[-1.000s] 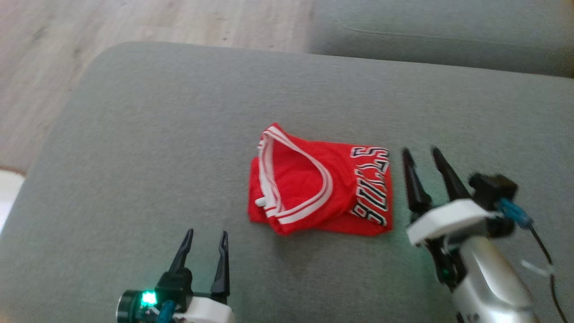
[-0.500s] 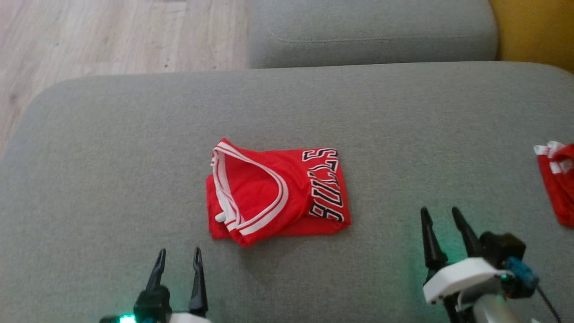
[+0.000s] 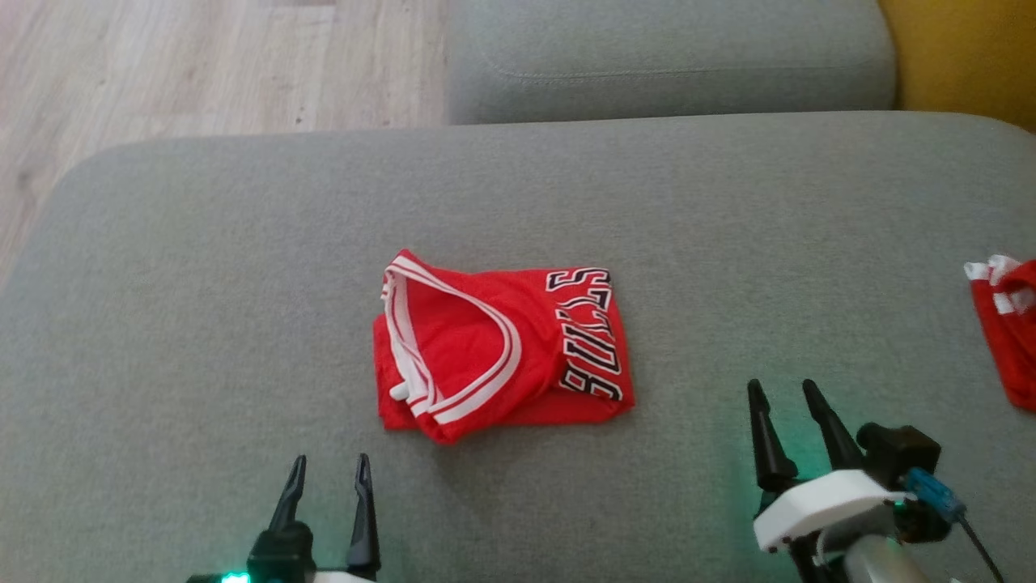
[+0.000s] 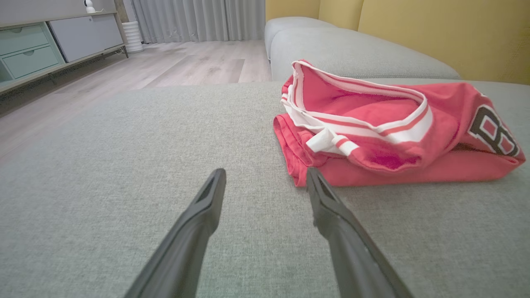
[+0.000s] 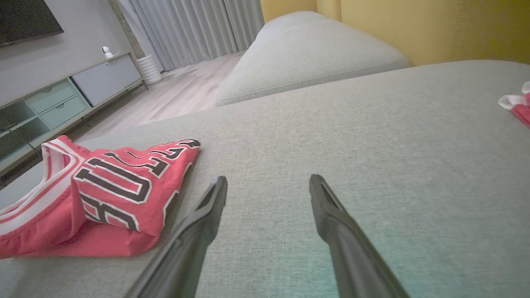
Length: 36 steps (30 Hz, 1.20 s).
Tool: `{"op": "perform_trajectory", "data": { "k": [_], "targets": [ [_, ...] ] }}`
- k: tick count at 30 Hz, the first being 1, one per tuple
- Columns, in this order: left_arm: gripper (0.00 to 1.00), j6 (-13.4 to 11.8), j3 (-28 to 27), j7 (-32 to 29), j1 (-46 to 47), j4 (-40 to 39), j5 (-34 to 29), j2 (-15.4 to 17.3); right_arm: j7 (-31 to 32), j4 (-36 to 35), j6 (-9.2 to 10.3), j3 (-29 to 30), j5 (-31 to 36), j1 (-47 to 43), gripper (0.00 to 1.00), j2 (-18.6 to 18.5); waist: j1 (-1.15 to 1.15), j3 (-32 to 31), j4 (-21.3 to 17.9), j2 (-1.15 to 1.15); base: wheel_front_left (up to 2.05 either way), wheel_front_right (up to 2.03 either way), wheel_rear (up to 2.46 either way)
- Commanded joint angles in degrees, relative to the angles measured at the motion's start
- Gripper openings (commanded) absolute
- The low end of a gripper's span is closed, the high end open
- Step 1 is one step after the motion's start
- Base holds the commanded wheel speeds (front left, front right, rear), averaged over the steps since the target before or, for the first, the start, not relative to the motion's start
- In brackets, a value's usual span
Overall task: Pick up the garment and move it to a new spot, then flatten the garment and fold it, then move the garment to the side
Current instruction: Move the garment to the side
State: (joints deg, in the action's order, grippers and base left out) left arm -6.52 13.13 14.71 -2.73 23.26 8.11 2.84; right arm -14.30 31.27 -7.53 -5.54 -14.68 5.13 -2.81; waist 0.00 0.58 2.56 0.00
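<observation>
While both arms are hanging low over the cushion (image 3: 202, 243), the jersey (image 3: 498, 352) is lying folded near its middle, touched by neither gripper. Red cloth, white-striped trim curling open on the robot's left part, black lettering facing up on the right part.

Left gripper (image 3: 331, 458): showing at the lower left of the head view, fingers standing wide apart, holding nothing. Tips are pointing toward the jersey's near left corner and stopping short of it. In the left wrist view the right finger is reaching close to the jersey's near edge; contact cannot be told there, but the head view is showing a gap.

Right gripper (image 3: 781, 384): showing at the lower right, fingers also spread wide, empty. It is sitting off to the right of the jersey, tips pointing over bare cushion.

Second garment (image 3: 1008, 324), also red with white trim, is lying at the cushion's right edge, well apart from the jersey. Far cushion (image 3: 664, 57) and wood floor (image 3: 202, 65) are lying beyond.
</observation>
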Motion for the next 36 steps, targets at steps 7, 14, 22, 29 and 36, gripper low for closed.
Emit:
{"op": "perform_trajectory", "data": {
  "k": [7,14,22,29,36],
  "targets": [
    [1.00,0.8,2.6,0.3,4.4,-1.5,0.3,0.0,-0.7,2.5,0.04,-7.2,-3.0,10.9,1.00,-0.1,0.00,4.1,6.1,0.00,0.00,0.00,0.00],
    [1.00,1.1,5.2,0.3,5.7,-0.5,0.5,0.0,-0.7,15.4,0.04,-7.0,-1.8,20.4,1.00,-0.1,0.00,7.8,13.4,0.00,0.00,0.00,0.00],
    [1.00,1.2,5.0,0.3,5.2,-0.5,0.5,0.0,-0.2,31.0,0.04,-6.7,-0.6,22.6,0.00,-0.1,0.00,8.4,15.6,0.00,0.00,0.00,0.00],
    [1.00,1.4,4.8,0.3,5.0,-1.8,1.3,0.0,-0.7,25.0,0.04,-1.6,-0.2,22.2,0.00,-0.1,0.00,6.2,9.6,0.00,0.00,0.00,0.00],
    [1.00,2.0,5.3,0.3,6.0,-2.3,1.3,0.0,-0.7,16.4,0.04,-0.9,-0.5,19.8,0.00,-0.1,0.00,4.1,-4.2,0.00,0.00,0.00,0.00]
  ]
}}
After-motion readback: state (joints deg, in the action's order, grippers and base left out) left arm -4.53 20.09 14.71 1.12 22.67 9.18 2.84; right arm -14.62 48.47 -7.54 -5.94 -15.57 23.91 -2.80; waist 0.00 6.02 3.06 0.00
